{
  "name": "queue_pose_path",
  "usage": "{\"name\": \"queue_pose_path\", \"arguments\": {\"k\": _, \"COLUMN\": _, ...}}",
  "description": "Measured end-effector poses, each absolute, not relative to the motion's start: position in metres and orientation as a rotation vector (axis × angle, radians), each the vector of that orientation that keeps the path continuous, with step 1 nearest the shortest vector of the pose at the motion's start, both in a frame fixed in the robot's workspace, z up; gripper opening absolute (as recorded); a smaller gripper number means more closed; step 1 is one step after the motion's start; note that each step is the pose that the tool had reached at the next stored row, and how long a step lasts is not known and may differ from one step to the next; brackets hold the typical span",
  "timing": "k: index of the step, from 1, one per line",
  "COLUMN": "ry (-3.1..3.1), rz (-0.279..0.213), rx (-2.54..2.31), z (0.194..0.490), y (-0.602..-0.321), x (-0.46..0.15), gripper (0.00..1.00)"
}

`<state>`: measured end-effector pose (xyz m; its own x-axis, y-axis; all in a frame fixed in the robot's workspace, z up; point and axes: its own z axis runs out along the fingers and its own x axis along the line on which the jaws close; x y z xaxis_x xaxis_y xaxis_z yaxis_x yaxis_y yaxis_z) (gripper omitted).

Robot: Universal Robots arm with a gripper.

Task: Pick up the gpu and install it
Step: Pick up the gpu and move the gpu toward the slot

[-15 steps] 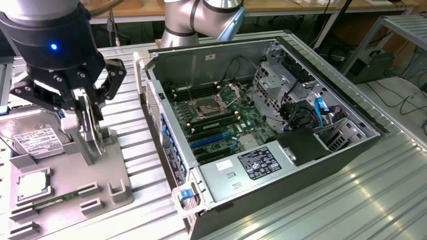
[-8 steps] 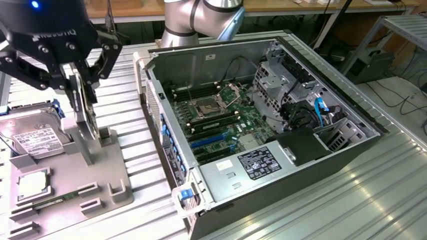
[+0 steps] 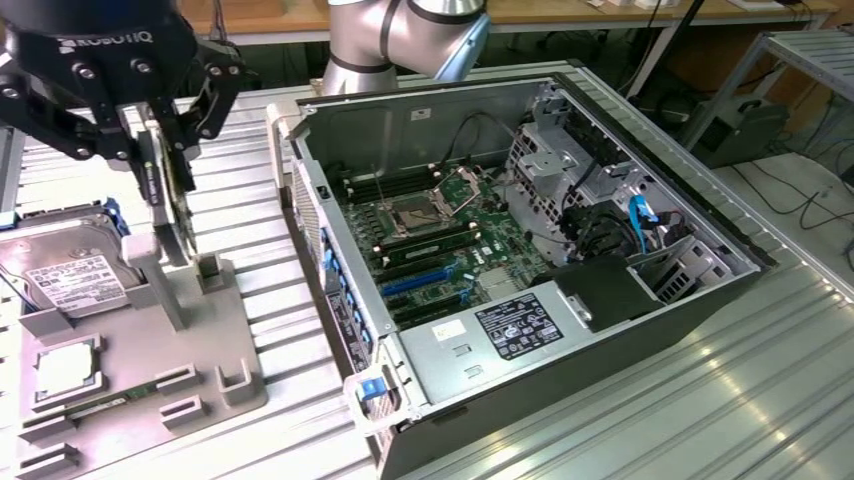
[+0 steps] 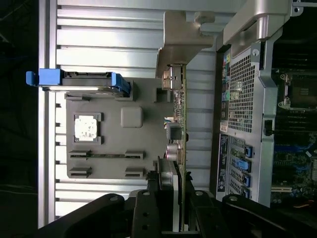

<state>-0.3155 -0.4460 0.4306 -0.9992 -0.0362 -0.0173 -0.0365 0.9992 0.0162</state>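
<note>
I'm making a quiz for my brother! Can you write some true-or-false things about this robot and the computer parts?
1. The gripper is clamped on the gpu. True.
2. The gpu sits in the computer case. False: it stands upright over the grey tray, outside the case.
3. The case's side is open. True: its motherboard shows.
4. The hard drive lies inside the case. False: it rests on the tray.

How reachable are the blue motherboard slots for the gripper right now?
Likely reachable: the case lies open, nothing crosses the blue slots, cables sit further to the exterior view's right. The gripper, clamped on the gpu, is outside the case.
</note>
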Motion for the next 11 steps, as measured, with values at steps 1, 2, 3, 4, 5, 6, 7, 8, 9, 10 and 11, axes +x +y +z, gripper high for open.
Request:
{"name": "queue_pose_path", "arguments": {"k": 1, "ry": 3.124, "rz": 0.024, "rx": -0.057, "z": 0.430, "y": -0.446, "x": -0.309, "gripper": 0.28}}
{"name": "queue_pose_path", "arguments": {"k": 2, "ry": 3.124, "rz": 0.022, "rx": -0.057, "z": 0.430, "y": -0.446, "x": -0.303, "gripper": 0.28}}
{"name": "queue_pose_path", "arguments": {"k": 3, "ry": 3.124, "rz": 0.022, "rx": -0.057, "z": 0.429, "y": -0.446, "x": -0.299, "gripper": 0.28}}
{"name": "queue_pose_path", "arguments": {"k": 4, "ry": 3.124, "rz": 0.022, "rx": -0.057, "z": 0.429, "y": -0.446, "x": -0.294, "gripper": 0.28}}
{"name": "queue_pose_path", "arguments": {"k": 5, "ry": 3.124, "rz": 0.022, "rx": -0.057, "z": 0.429, "y": -0.446, "x": -0.290, "gripper": 0.28}}
{"name": "queue_pose_path", "arguments": {"k": 6, "ry": 3.124, "rz": 0.021, "rx": -0.057, "z": 0.429, "y": -0.446, "x": -0.285, "gripper": 0.28}}
{"name": "queue_pose_path", "arguments": {"k": 7, "ry": 3.124, "rz": 0.022, "rx": -0.057, "z": 0.428, "y": -0.446, "x": -0.281, "gripper": 0.28}}
{"name": "queue_pose_path", "arguments": {"k": 8, "ry": 3.123, "rz": 0.022, "rx": -0.057, "z": 0.428, "y": -0.446, "x": -0.276, "gripper": 0.28}}
{"name": "queue_pose_path", "arguments": {"k": 9, "ry": 3.122, "rz": 0.021, "rx": -0.057, "z": 0.427, "y": -0.446, "x": -0.272, "gripper": 0.28}}
{"name": "queue_pose_path", "arguments": {"k": 10, "ry": 3.121, "rz": 0.021, "rx": -0.057, "z": 0.427, "y": -0.446, "x": -0.267, "gripper": 0.28}}
{"name": "queue_pose_path", "arguments": {"k": 11, "ry": 3.119, "rz": 0.021, "rx": -0.057, "z": 0.426, "y": -0.446, "x": -0.263, "gripper": 0.28}}
